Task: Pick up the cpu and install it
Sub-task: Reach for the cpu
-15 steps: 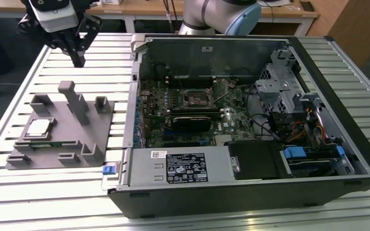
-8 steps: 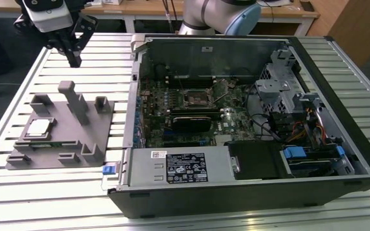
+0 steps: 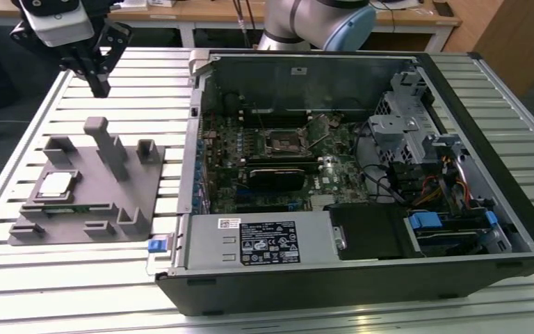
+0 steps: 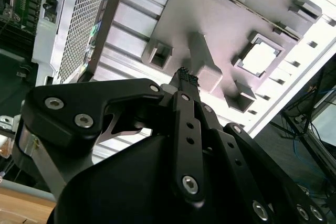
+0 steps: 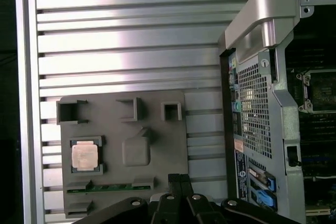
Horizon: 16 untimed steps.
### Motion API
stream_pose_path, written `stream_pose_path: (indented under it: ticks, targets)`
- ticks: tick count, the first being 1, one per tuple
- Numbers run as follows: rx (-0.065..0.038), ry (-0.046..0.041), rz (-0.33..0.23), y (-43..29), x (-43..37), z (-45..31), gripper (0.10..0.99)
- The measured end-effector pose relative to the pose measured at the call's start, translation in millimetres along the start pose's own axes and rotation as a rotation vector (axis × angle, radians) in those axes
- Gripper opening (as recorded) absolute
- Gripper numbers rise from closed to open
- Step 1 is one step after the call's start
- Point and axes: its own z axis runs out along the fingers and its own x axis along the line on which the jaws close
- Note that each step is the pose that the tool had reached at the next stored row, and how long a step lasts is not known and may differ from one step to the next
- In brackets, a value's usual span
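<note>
Up at the exterior view's left, the gripper (image 3: 100, 89) is hanging in the air over the slatted metal table (image 3: 147, 76), well clear of everything on it. I am watching its claw in both wrist views, and the two black fingertips (image 5: 180, 178) are pressing together, clenched on nothing. The cpu (image 3: 55, 184) is lying flat, silvery top up, in a square raised pocket of the grey fixture (image 3: 95, 209), which is sitting on the table at the exterior view's left, just beside the open computer case (image 3: 360, 278). I am seeing the chip again in the first wrist view (image 5: 85, 157), where it is resting in its pocket near one edge of the fixture plate, with a green memory stick (image 5: 113, 186) lying in a slot just beside it. Several upright blocks are standing on the fixture; the tallest block (image 3: 108, 142) is rising near its middle, apart from the chip. Inside the case the motherboard is facing up, and its black socket (image 3: 286, 142) with the metal frame is sitting near the centre of the board, well apart from the chip and from the claw.
</note>
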Motion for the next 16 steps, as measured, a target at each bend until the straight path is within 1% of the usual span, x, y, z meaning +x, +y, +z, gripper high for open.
stream_pose_path:
  ticks: [16]
  targets:
    - [0.000,0.0000,0.000,-0.5,19.2,0.4,0.106]
